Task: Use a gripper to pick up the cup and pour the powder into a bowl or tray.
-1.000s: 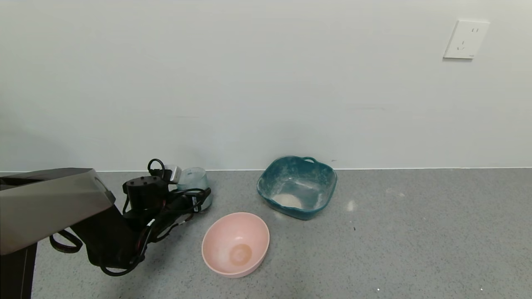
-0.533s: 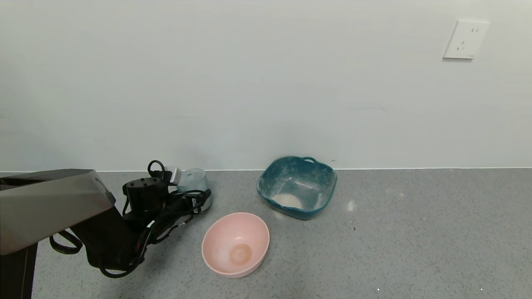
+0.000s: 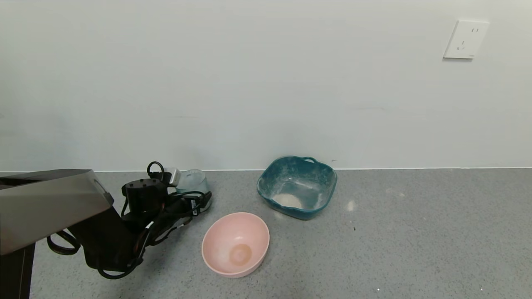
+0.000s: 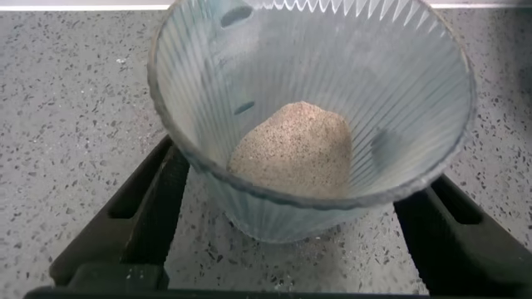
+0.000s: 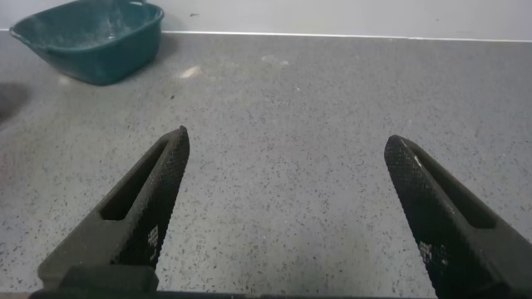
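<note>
The cup (image 3: 192,179), a clear ribbed tumbler, stands on the grey counter near the back wall, left of the teal dish (image 3: 320,182). In the left wrist view the cup (image 4: 399,75) holds a mound of beige powder (image 4: 291,149). My left gripper (image 3: 195,194) is open, with one finger on each side of the cup's lower body, close to its walls (image 4: 297,170). The teal dish has white dust and a little powder inside. My right gripper (image 5: 287,141) is open and empty above bare counter, out of the head view.
A round pink bowl (image 3: 216,236) sits in front of the cup and the dish, right of my left arm. The wall runs close behind the cup. The teal dish also shows far off in the right wrist view (image 5: 91,37).
My left gripper and arm have edged slightly to the left around the cup. The cup stays about where it was. Nothing else has moved.
</note>
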You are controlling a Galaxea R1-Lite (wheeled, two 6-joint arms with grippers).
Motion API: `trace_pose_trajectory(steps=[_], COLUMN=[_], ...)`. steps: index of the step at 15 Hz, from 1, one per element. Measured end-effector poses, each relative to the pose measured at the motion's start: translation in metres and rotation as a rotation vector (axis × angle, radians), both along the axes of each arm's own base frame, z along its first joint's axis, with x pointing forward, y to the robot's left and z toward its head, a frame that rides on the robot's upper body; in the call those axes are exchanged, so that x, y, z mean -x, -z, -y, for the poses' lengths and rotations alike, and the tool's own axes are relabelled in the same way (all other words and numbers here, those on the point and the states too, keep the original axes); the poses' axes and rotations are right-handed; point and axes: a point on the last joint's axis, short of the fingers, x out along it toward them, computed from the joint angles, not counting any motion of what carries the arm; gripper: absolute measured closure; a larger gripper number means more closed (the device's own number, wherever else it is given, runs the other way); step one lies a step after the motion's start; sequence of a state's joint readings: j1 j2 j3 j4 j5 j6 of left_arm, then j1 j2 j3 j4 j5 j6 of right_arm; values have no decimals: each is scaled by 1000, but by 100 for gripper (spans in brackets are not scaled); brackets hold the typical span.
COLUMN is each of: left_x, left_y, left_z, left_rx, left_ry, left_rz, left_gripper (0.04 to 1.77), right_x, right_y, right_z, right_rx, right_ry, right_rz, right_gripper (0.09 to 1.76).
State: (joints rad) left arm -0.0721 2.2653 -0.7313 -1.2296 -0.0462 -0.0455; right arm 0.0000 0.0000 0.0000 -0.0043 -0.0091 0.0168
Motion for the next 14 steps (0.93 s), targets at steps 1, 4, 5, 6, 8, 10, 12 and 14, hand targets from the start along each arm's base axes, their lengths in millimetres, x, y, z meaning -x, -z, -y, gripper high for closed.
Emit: trace_pose_trajectory(steps=[1,4,5,6,8,10,12,14], left_x=[2,11,15,18,28,41,58,79], left_y=[-2,-11,-16,-23,-41,-64,-91,-119], left_z=[0,-1,-1,-2,-2,-3,-5,-8], left_rx=[-2,-6,-8,-9,-12,-15,-17,-20], left_ry=[-1,-1,0,0,0,2,-2,-11], left_rz=[-7,-50,-62,-68,-83,-105,-105,-103], left_gripper=[21,17,16,15,14,13,12,12], right_x=[0,0,0,0,0,0,0,0], right_y=[0,0,0,0,0,0,0,0], right_z=[0,0,0,0,0,0,0,0], right_rx=[0,0,0,0,0,0,0,0], right_ry=[0,0,0,0,0,0,0,0], right_rz=[0,0,0,0,0,0,0,0], right_gripper=[14,14,14,14,14,14,14,14])
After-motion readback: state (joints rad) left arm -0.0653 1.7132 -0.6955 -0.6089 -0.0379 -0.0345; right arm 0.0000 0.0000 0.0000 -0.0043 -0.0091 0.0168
